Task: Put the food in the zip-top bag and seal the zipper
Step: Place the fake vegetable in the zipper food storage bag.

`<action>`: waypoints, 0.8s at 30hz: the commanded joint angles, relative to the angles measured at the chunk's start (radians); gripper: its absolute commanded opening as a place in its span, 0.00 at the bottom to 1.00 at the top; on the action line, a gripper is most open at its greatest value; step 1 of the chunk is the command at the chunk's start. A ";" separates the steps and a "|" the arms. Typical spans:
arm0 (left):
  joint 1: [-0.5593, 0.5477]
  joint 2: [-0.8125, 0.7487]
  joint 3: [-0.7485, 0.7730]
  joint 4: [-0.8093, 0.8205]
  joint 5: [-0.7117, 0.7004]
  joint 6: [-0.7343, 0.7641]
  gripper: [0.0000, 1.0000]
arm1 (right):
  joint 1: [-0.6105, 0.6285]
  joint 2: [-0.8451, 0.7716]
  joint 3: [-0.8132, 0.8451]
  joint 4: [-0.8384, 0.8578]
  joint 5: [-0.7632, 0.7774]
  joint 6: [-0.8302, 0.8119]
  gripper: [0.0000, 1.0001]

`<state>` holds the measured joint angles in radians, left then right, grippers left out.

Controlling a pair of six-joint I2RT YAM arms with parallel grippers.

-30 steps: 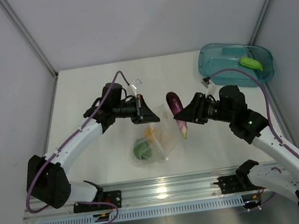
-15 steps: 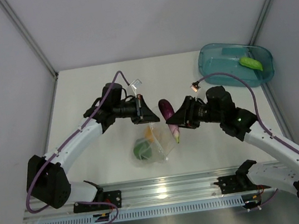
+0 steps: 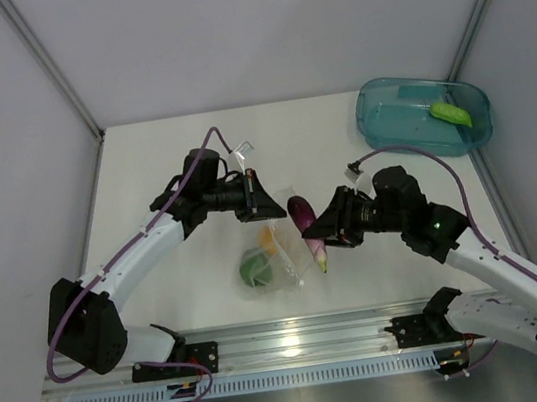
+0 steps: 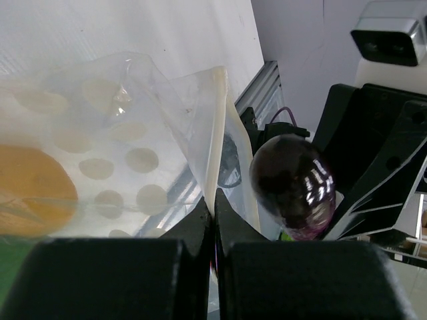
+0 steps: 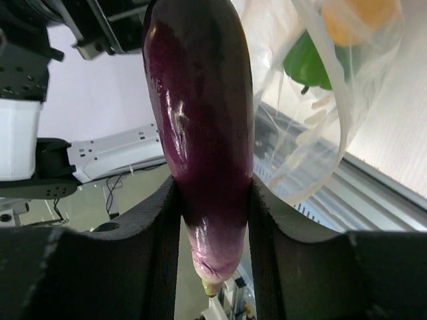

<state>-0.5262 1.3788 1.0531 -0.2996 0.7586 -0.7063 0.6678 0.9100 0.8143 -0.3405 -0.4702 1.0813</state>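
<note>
The clear zip-top bag (image 3: 278,250) lies mid-table with the orange-yellow fruit (image 3: 268,240) and the dark-green pepper (image 3: 254,267) inside it. My left gripper (image 3: 260,200) is shut on the bag's zipper edge (image 4: 215,133) and holds it lifted. My right gripper (image 3: 322,231) is shut on the purple eggplant (image 3: 305,220) and holds it at the bag's right side, close to the raised edge. The eggplant also shows in the left wrist view (image 4: 293,183) and the right wrist view (image 5: 200,127). The light-green piece (image 3: 451,113) lies in the teal tray.
The teal tray (image 3: 387,112) stands at the back right corner. A metal rail (image 3: 290,344) runs along the near table edge. White walls close in the back and both sides.
My right gripper has carried the eggplant leftward and toward the near edge, up to the bag's right side. The left gripper and the bag have stayed put.
</note>
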 commanded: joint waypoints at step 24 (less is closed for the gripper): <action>-0.031 -0.106 -0.008 0.020 -0.004 -0.012 0.01 | 0.039 0.252 0.115 -0.035 0.172 -0.006 0.04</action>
<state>-0.5388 1.3067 1.0527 -0.3084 0.7368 -0.7071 0.7074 1.1278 0.8242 -0.3973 -0.3702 1.1007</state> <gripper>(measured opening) 0.005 0.401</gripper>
